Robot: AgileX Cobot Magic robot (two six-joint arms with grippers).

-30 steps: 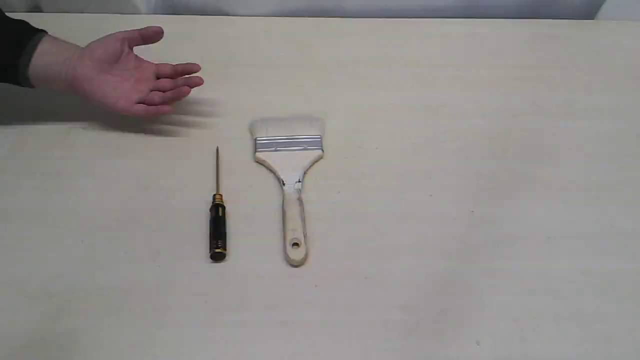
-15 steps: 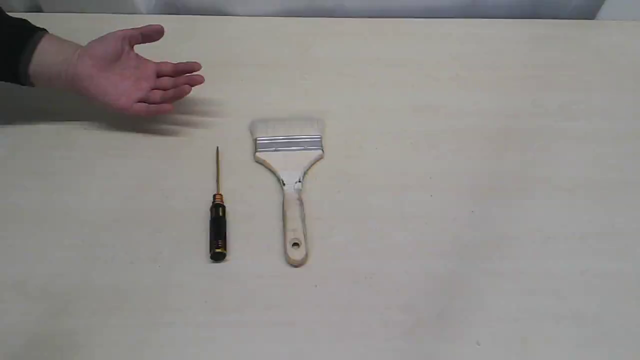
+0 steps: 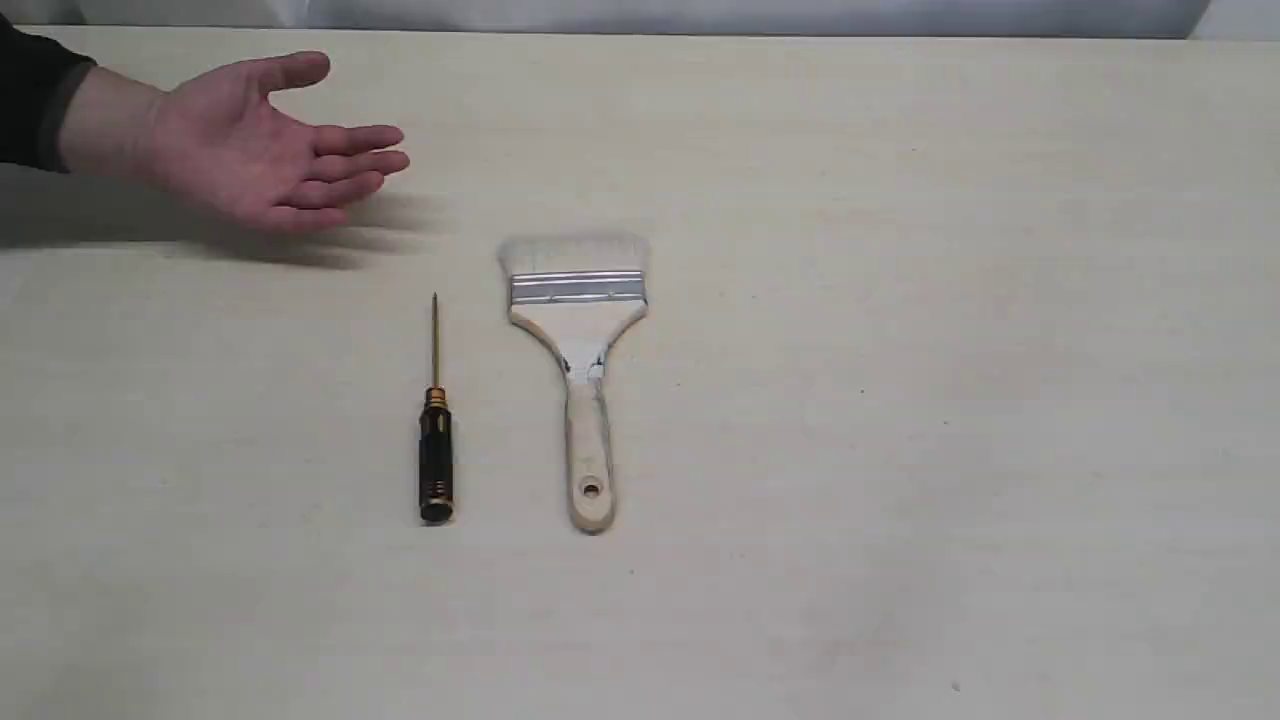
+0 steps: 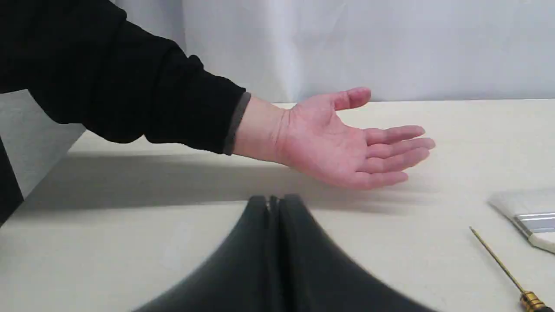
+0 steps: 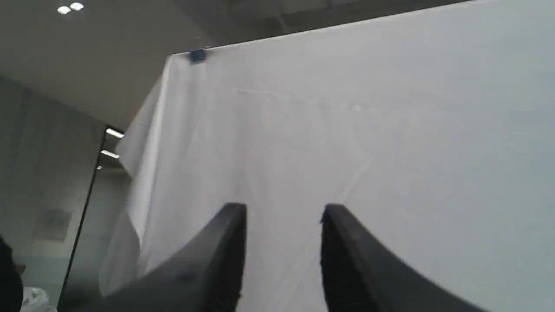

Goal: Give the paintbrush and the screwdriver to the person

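The paintbrush (image 3: pixel 578 350) lies flat mid-table, pale bristles pointing away, holed wooden handle toward the near edge. Left of it, parallel, lies the screwdriver (image 3: pixel 435 430), gold shaft pointing away and black handle nearer. The person's hand (image 3: pixel 255 150) is held palm-up at the far left, dark cuff at the wrist. In the left wrist view my left gripper (image 4: pixel 274 200) is shut and empty, short of the hand (image 4: pixel 347 143), with the screwdriver (image 4: pixel 503 266) and brush (image 4: pixel 527 216) off to one side. My right gripper (image 5: pixel 284 212) is open, empty, aimed at a white curtain. Neither gripper shows in the exterior view.
The pale wooden table (image 3: pixel 950 350) stretches wide to the right of the tools. A white curtain (image 5: pixel 347 130) hangs behind the table's far edge. The hand's shadow falls on the table at far left.
The hand has barely shifted, its fingers lifting very slightly. The paintbrush and screwdriver have not moved.
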